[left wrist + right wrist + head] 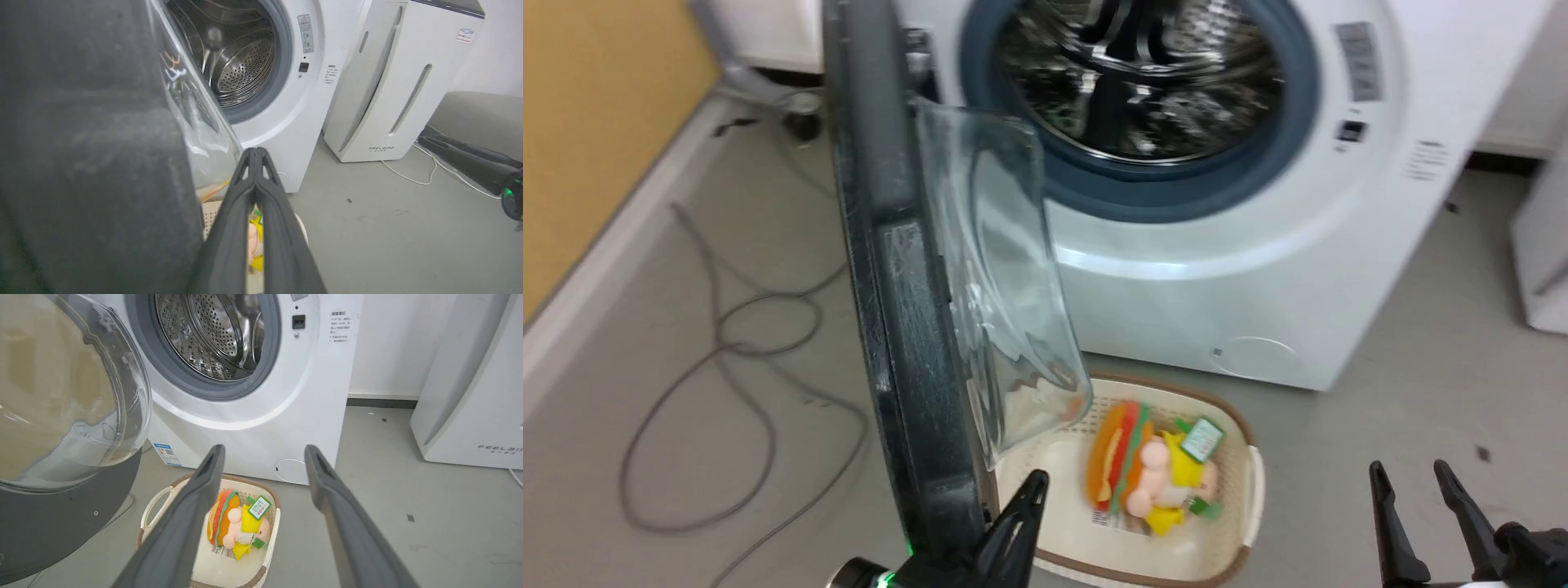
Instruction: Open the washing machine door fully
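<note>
The washing machine door (907,343) stands swung out, seen edge-on in the head view, its clear glass bowl (1001,286) bulging toward the white washing machine (1258,269). The steel drum (1143,73) lies exposed inside the blue-grey gasket. My left gripper (1034,483) is shut, low down, close beside the door's bottom inner edge. In the left wrist view the door (81,143) rises just left of the closed fingers (245,196). My right gripper (1409,469) hangs open at the lower right, apart from the door (61,522).
A cream basket (1254,482) holding a plush toy (1152,474) sits on the floor before the machine, under the door's bowl. A grey cable (727,343) loops on the floor at left near a yellow wall. A white FEELBIRD appliance (392,81) stands to the machine's right.
</note>
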Available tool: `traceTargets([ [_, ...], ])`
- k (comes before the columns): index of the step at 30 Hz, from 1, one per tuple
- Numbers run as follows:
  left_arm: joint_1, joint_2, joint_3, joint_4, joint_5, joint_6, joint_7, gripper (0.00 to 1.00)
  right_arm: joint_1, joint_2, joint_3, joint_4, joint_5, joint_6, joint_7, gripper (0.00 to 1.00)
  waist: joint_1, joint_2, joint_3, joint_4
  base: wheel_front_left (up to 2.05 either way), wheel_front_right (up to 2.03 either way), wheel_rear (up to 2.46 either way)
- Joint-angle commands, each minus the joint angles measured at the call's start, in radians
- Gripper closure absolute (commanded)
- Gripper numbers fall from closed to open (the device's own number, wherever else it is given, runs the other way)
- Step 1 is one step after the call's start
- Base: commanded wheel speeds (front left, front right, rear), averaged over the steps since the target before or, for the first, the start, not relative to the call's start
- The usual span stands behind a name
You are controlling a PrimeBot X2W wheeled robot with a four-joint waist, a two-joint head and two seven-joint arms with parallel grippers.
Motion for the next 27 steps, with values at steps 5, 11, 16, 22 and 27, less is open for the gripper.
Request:
traceTargets([
  [5, 0.016, 0.014, 0.047, -0.02, -0.005, 0.035, -0.032, 1.0, 0.002, 0.003, -0.002, -0.007, -0.005, 0.001, 0.003, 0.0, 0.0, 0.0, -0.004, 0.11, 0.0, 0.0, 0.0],
  [11, 0.026, 0.034, 0.128, -0.03, -0.025, 0.079, -0.057, 1.0, 0.0, 0.003, -0.001, -0.01, -0.007, 0.001, 0.001, 0.0, 0.0, 0.0, -0.002, 0.138, 0.0, 0.0, 0.0],
  [16, 0.033, 0.068, 0.265, -0.019, -0.086, 0.12, -0.084, 1.0, -0.002, 0.003, 0.007, -0.012, -0.005, 0.001, 0.001, 0.0, 0.0, 0.0, 0.0, 0.125, 0.0, 0.0, 0.0],
  [22, 0.008, 0.119, 0.421, 0.04, -0.168, 0.127, -0.115, 1.0, -0.006, 0.003, 0.006, -0.014, -0.007, 0.001, 0.003, 0.0, 0.0, 0.0, 0.019, 0.096, 0.0, 0.0, 0.0],
  [27, -0.039, 0.166, 0.536, 0.132, -0.229, 0.093, -0.142, 1.0, -0.016, 0.003, 0.006, -0.012, -0.005, 0.001, 0.003, 0.0, 0.0, 0.0, 0.036, 0.071, 0.0, 0.0, 0.0],
])
